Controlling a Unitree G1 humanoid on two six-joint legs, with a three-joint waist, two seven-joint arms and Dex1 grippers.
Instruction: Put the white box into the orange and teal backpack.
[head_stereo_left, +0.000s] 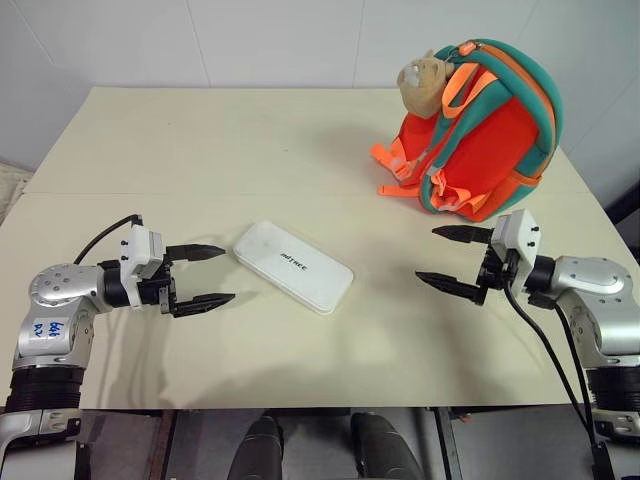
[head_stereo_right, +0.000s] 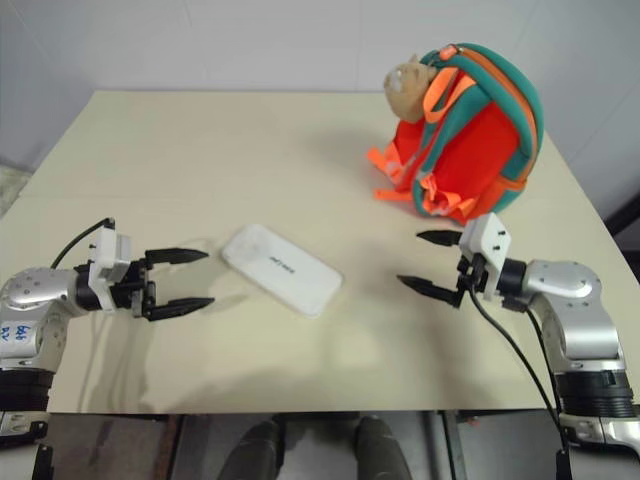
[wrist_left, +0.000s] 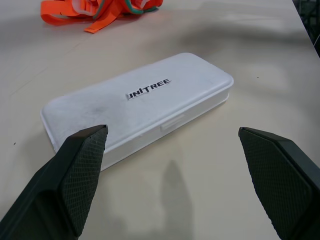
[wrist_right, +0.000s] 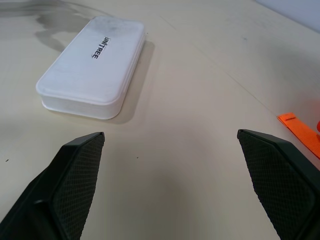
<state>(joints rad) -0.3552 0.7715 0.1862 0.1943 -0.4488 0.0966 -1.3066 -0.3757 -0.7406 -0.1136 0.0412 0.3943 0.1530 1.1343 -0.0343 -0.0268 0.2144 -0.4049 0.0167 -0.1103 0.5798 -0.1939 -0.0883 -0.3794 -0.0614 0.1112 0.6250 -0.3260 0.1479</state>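
The white box (head_stereo_left: 293, 266) lies flat near the middle of the cream table, its dark "UNITREE" lettering facing up; it also shows as the white box (wrist_left: 137, 102) and the white box (wrist_right: 93, 57). The orange and teal backpack (head_stereo_left: 487, 130) stands upright at the back right, a tan plush toy (head_stereo_left: 422, 82) hanging at its top. My left gripper (head_stereo_left: 205, 274) hovers open just left of the box, fingers pointing at it, nothing between them. My right gripper (head_stereo_left: 450, 258) is open to the right of the box, in front of the backpack, and holds nothing.
Orange webbing straps (head_stereo_left: 392, 165) trail from the backpack onto the table (head_stereo_left: 200, 140). The table's front edge runs just below both arms, and a pale wall stands behind its far edge.
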